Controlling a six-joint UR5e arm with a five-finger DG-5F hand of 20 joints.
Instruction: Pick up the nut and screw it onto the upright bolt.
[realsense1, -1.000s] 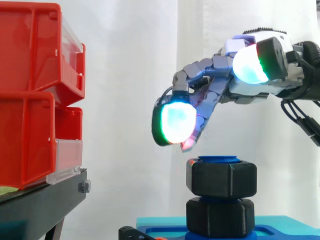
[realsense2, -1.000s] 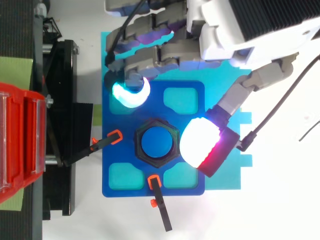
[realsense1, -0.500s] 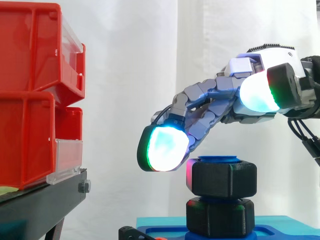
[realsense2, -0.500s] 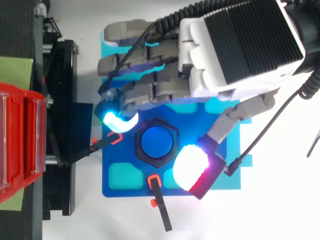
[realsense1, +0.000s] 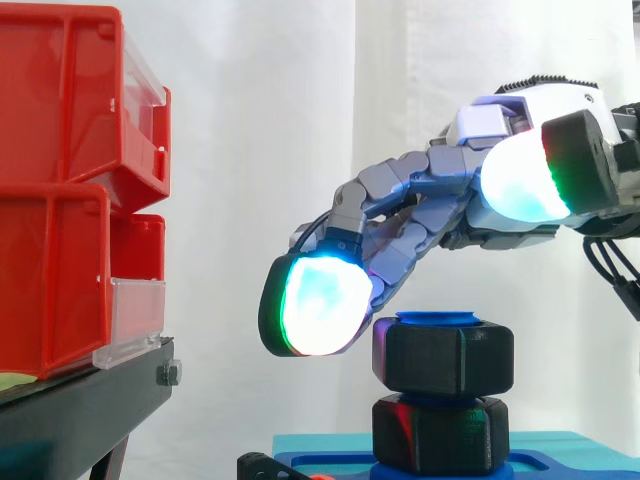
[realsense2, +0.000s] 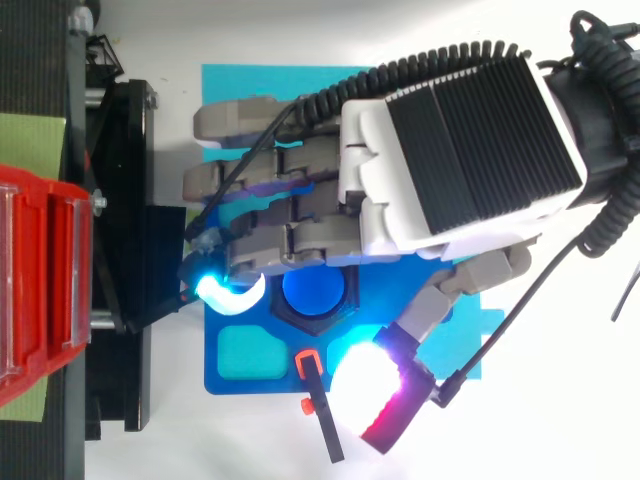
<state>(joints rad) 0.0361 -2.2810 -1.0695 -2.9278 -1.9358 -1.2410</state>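
Just blk hex nut (realsense1: 443, 358), blue bolt (realsense2: 313, 294).

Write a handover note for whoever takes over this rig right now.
Hand: open, holding nothing, fingers stretched over the bolt, thumb out to the side.
Things: the black nut sits at the top of the upright blue bolt, above a second black hex piece at the blue base.
Done: the nut is on the bolt.
Left: probably turning it further down; how far it is threaded cannot be told.
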